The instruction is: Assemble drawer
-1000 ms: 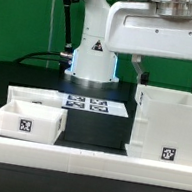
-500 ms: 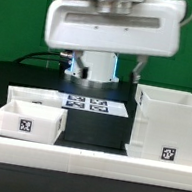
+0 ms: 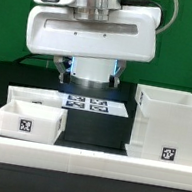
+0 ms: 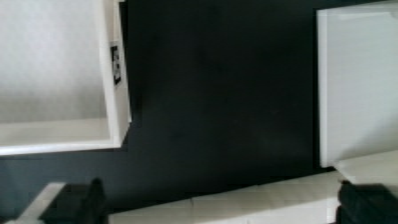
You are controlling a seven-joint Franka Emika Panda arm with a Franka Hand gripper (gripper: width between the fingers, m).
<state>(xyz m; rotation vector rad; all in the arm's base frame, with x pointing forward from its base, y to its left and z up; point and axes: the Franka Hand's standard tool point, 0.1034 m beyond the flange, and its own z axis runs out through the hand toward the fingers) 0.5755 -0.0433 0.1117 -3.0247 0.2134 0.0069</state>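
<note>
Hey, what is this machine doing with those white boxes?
A robot arm is putting a small white drawer unit together, and nothing is joined yet. Its end effector hovers above the black table, open and holding nothing. The boxy housing stands at the exterior view's right. An open-top tray sits apart from it at the left. The marker board lies between them, farther back.

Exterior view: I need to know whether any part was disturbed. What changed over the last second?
The gripper swung toward the exterior view's left and dropped lower; it is open and holds nothing. The drawer housing, the small tray and the marker board stayed where they were.
</note>
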